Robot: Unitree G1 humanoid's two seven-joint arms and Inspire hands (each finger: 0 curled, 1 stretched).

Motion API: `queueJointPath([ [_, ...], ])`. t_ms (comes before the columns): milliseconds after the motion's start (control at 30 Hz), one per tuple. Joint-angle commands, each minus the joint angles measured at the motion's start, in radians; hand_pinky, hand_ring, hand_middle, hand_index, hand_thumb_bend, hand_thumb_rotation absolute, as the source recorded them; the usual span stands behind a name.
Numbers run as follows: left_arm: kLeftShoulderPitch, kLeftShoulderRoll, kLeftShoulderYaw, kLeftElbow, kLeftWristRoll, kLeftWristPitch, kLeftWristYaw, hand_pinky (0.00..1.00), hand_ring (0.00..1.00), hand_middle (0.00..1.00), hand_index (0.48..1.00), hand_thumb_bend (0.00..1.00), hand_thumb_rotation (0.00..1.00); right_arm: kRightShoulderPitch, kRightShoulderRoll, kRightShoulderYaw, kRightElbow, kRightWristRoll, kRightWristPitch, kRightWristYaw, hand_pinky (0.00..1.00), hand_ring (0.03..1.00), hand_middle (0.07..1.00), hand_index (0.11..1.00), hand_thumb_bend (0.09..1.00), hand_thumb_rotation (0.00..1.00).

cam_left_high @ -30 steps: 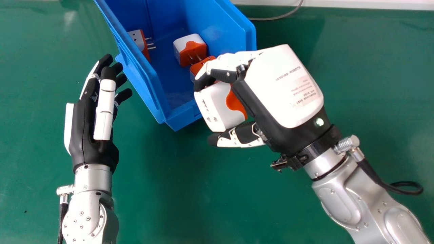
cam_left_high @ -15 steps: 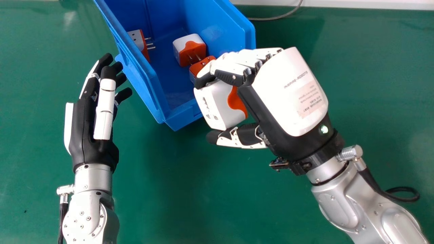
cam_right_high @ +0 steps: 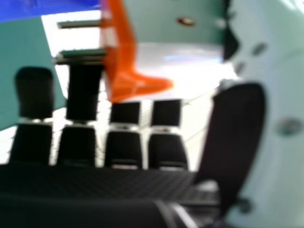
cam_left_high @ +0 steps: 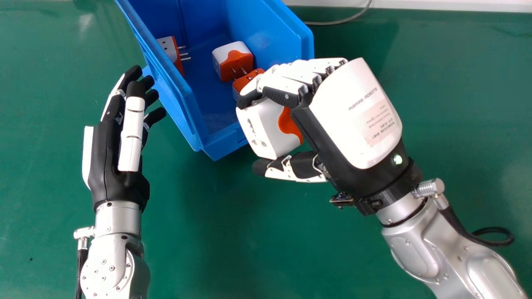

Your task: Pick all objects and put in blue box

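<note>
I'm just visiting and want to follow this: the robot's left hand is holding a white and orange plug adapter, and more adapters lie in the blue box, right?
Not quite: the head view shows the right hand holding the white and orange plug adapter. More adapters do lie in the blue box.

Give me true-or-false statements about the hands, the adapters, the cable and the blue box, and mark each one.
1. The right hand has an adapter between its fingers and thumb. True.
2. The left hand grips an adapter too. False: the left hand is open and holds nothing.
3. Three adapters can be seen inside the blue box. True.
4. The cable lies inside the blue box. False: the cable is outside it, on the green table.
</note>
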Motion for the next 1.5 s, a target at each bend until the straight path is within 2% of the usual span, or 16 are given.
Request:
queueJointPath([
  [0,0.010,-0.004,-0.008,-0.031,0.012,-0.023,0.006,0.80,0.86,0.86,0.863,0.64,0.79,-0.043,0.013,-0.013,-0.005,-0.004,0.003,-0.037,0.30,0.450,0.524,0.503,0.494,0.00],
  [67,0.013,-0.003,-0.009,-0.033,0.016,-0.024,0.006,0.80,0.85,0.86,0.861,0.65,0.78,-0.058,0.021,-0.011,0.003,-0.006,0.007,-0.037,0.30,0.450,0.524,0.505,0.494,0.00],
  [200,0.021,-0.006,-0.010,-0.049,0.003,-0.012,0.001,0.80,0.85,0.86,0.861,0.65,0.78,-0.092,0.034,-0.005,0.029,-0.007,0.006,-0.044,0.30,0.450,0.524,0.505,0.494,0.00],
  [267,0.025,-0.006,-0.012,-0.056,0.005,-0.009,0.001,0.79,0.85,0.86,0.858,0.66,0.77,-0.121,0.038,-0.002,0.054,-0.011,0.008,-0.046,0.31,0.452,0.519,0.502,0.495,0.00],
  [433,0.029,-0.013,-0.014,-0.061,0.004,-0.008,0.005,0.79,0.85,0.86,0.856,0.67,0.77,-0.205,0.049,0.001,0.141,0.007,0.000,-0.049,0.31,0.453,0.519,0.501,0.496,0.00],
  [567,0.031,-0.014,-0.016,-0.061,0.013,-0.008,0.013,0.79,0.85,0.86,0.856,0.67,0.77,-0.265,0.058,0.014,0.215,-0.005,0.014,-0.048,0.31,0.453,0.519,0.501,0.496,0.00],
  [700,0.030,-0.016,-0.017,-0.059,0.015,-0.008,0.018,0.79,0.85,0.86,0.854,0.68,0.76,-0.326,0.068,0.034,0.307,-0.018,0.012,-0.091,0.32,0.453,0.516,0.500,0.496,0.00],
  [833,0.027,-0.013,-0.019,-0.054,0.016,-0.008,0.016,0.79,0.85,0.86,0.851,0.69,0.76,-0.414,0.066,0.068,0.429,-0.039,0.005,-0.137,0.32,0.455,0.518,0.499,0.497,0.00],
  [967,0.025,-0.015,-0.020,-0.051,0.018,-0.008,0.021,0.79,0.85,0.86,0.851,0.69,0.76,-0.503,0.071,0.104,0.558,-0.053,0.000,-0.164,0.32,0.455,0.518,0.499,0.497,0.00],
  [1100,0.026,-0.016,-0.022,-0.049,0.013,-0.011,0.019,0.79,0.85,0.86,0.850,0.69,0.76,-0.597,0.079,0.151,0.707,-0.065,-0.016,-0.207,0.32,0.457,0.519,0.496,0.497,0.00],
  [1467,0.038,-0.023,-0.030,-0.067,0.016,-0.004,0.026,0.78,0.84,0.85,0.848,0.70,0.76,-0.811,0.141,0.253,1.060,-0.072,-0.017,-0.294,0.32,0.454,0.522,0.497,0.496,0.00],
])
